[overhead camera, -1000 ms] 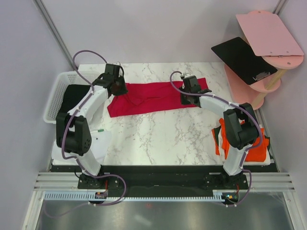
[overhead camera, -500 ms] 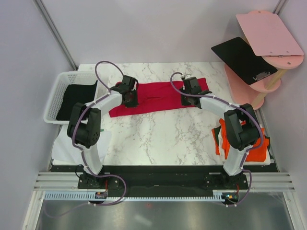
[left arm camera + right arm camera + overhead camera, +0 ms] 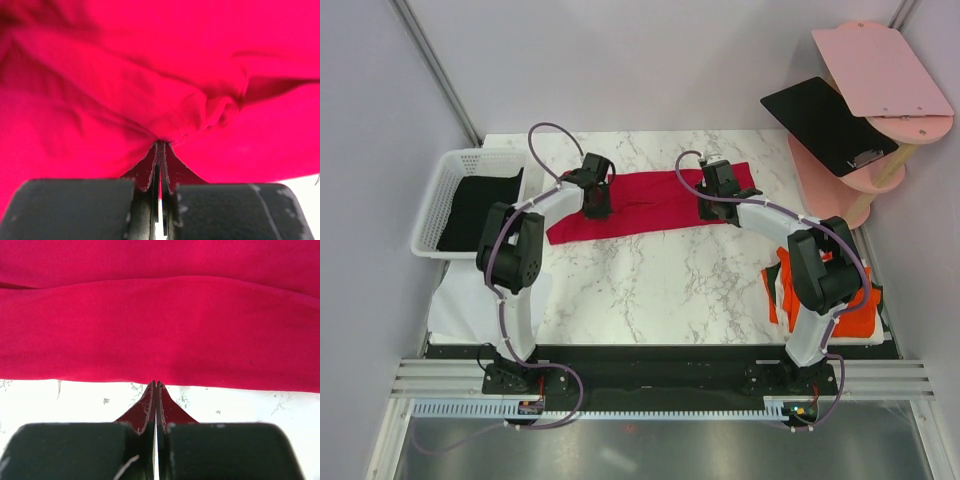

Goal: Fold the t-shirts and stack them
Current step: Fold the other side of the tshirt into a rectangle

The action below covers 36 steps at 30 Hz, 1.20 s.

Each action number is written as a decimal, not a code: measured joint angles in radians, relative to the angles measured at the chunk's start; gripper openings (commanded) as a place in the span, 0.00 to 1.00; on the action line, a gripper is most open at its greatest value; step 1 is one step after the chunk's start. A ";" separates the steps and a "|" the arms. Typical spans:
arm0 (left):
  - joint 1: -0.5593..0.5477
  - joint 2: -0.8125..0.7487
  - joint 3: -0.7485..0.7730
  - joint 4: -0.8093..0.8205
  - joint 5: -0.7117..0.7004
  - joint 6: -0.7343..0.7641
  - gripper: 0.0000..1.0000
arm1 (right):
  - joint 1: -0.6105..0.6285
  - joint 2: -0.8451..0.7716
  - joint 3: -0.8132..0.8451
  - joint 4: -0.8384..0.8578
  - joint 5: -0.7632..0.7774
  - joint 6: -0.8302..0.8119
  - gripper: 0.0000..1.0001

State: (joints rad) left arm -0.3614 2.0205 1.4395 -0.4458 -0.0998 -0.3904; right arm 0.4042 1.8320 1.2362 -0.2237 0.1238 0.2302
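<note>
The crimson t-shirt [image 3: 650, 205] lies as a long strip across the back of the marble table. My left gripper [image 3: 596, 206] is shut on a bunched fold of it near its left end; red cloth fills the left wrist view [image 3: 200, 75] and puckers at the tips [image 3: 161, 143]. My right gripper [image 3: 712, 208] is shut, its tips [image 3: 156, 383] meeting the shirt's flat near edge [image 3: 160, 340] toward the right end. Orange-red t-shirts [image 3: 858, 308] lie stacked at the table's right edge. A black t-shirt [image 3: 475, 205] lies in the basket.
The white mesh basket [image 3: 432, 205] stands at the left edge. A white sheet [image 3: 470, 305] lies near the left arm's base. A pink shelf [image 3: 880, 70] carrying a flat black board [image 3: 820, 120] stands at the back right. Bare marble [image 3: 660, 280] spans the middle.
My left gripper has moved right from the shirt's left end and down to the cloth. The right arm has not moved.
</note>
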 measured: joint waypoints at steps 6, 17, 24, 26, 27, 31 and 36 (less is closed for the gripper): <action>0.000 0.056 0.097 -0.008 -0.030 0.000 0.02 | 0.000 0.000 0.000 0.000 0.017 -0.006 0.00; 0.002 0.214 0.388 -0.016 -0.081 0.001 0.02 | 0.000 0.000 -0.002 0.000 0.042 -0.019 0.00; 0.002 0.263 0.455 -0.023 -0.086 0.009 0.02 | 0.000 0.003 0.003 0.000 0.082 -0.037 0.00; 0.002 0.229 0.418 -0.016 -0.086 0.013 0.02 | 0.000 0.018 0.024 -0.002 0.096 -0.044 0.00; 0.002 0.200 0.387 -0.016 -0.086 0.015 0.02 | 0.000 0.031 0.041 0.000 0.103 -0.047 0.00; 0.002 0.044 0.245 -0.012 -0.083 0.019 0.02 | -0.002 0.097 0.123 0.003 0.124 -0.058 0.00; 0.002 -0.093 0.126 0.010 -0.077 0.019 0.02 | -0.005 0.188 0.232 -0.001 0.139 -0.064 0.00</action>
State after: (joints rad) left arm -0.3595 1.9270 1.5658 -0.4355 -0.1764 -0.3717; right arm 0.3992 2.0205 1.4685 -0.2249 0.2630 0.1661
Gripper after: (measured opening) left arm 0.025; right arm 0.006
